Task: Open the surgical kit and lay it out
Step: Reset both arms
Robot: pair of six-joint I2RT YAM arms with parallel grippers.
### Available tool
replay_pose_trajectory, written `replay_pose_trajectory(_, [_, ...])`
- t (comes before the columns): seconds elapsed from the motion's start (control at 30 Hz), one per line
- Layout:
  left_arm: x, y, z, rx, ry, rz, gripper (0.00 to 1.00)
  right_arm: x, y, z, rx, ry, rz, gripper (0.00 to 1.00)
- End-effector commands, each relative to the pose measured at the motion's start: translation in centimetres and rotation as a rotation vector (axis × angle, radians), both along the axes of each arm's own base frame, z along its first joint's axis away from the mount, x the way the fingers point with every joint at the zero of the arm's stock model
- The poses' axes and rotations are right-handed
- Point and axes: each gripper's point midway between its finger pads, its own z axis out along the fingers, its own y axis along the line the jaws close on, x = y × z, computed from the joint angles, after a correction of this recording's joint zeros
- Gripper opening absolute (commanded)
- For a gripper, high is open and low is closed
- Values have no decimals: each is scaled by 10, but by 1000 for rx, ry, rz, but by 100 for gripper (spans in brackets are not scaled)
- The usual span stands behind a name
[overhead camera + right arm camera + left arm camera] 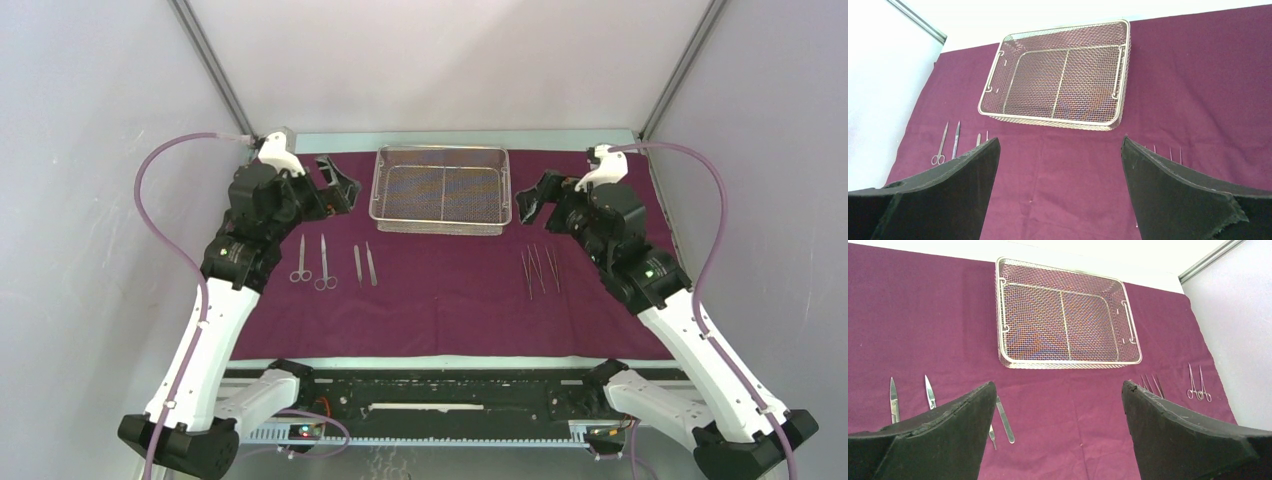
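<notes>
Seemingly done: left gripper and right gripper gape empty; lift both straight up, sparing cloth and scissors.

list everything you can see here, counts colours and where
cloth: 1, maroon, spread flat under everything else
tray: 1, silver wire mesh, far centre of the cloth, nothing in it
scissors: 2, steel, side by side on the cloth's left part
scalpel handles: 2, steel, just right of the scissors
thin tools: 3, steel, on the cloth's right part, type too small to tell
ring-handled forceps: looks like 2, steel, right of those thin tools
walls: pale grey, left, far and right
left gripper: 1, black, open, holding nothing
right gripper: 1, black, open, holding nothing
</notes>
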Motion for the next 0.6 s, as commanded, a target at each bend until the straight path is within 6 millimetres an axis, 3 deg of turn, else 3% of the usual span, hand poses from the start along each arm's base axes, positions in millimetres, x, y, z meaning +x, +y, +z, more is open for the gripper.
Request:
replay_pose_trajectory(0.0, [4,1,7,-5,-40,9,100,5,-4,17,9,-66,-15,100])
replay_pose_trajectory(0.57, [2,-1,5,1,-45,-11,100,5,-5,17,19,-61,-20,100])
